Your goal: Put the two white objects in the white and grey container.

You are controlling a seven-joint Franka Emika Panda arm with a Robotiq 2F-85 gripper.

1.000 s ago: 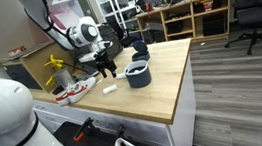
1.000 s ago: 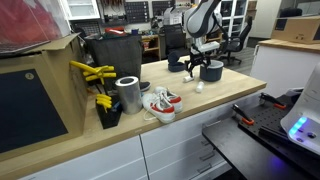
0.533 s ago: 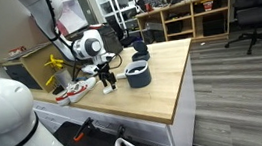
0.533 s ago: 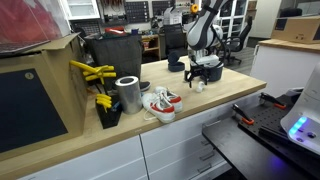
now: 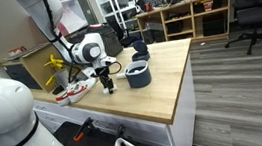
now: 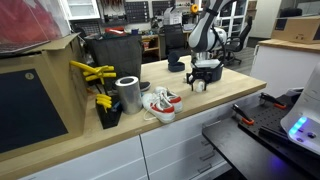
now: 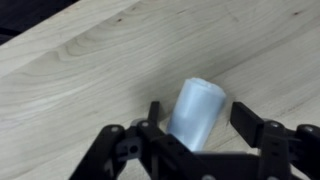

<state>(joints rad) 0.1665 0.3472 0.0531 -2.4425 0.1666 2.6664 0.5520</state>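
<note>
no text, brand or no. legible anywhere. white piece [image 7: 195, 115] in wrist view: plain, no marking. grey tub [image 5: 138, 76] w/ white rim: no label readable. sneaker [image 6: 160, 103]: logo too small to read. far shelves [image 5: 189, 15]: stuff too blurry.

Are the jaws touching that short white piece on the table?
No. The wrist view shows the jaws straddling the white piece, with a gap on each side.

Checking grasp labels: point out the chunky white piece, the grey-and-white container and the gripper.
chunky white piece [image 7: 197, 115], wrist view, middle of its side.
grey-and-white container [image 5: 139, 78], in an exterior view, its outer wall.
gripper [image 5: 107, 84], in an exterior view, midway between the fingers' tips.
</note>
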